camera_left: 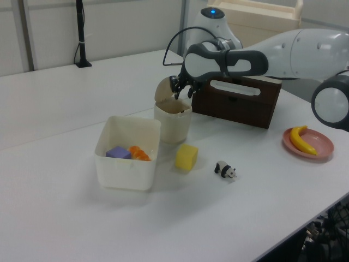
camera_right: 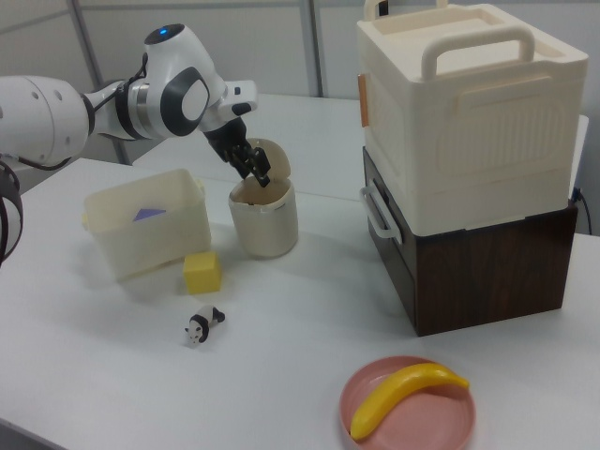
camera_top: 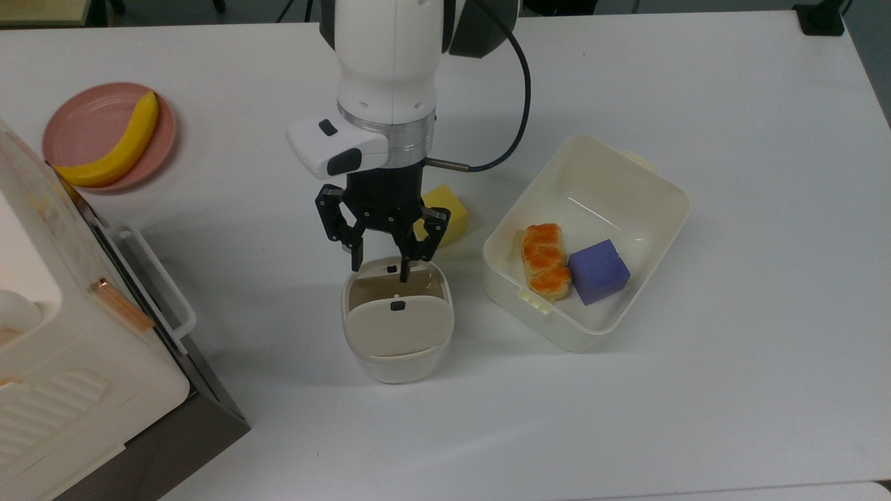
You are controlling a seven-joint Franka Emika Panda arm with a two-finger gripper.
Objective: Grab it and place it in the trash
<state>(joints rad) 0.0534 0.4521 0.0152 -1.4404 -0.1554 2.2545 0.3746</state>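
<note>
Beside trash (camera_top: 397, 362): yellow cube (camera_top: 449, 209).

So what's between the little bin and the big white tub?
In the left view, nothing lies between the bin and the tub; bare table.

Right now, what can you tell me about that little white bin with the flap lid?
The bin is small, cream-white, rounded, and looks like smooth plastic. It stands upright on the white table, between the yellow cube and the dark wooden box. Its swing flap, marked with small black dots, is tipped open, showing a brownish inside. The gripper hangs over the opening, jaws spread and empty.
</note>
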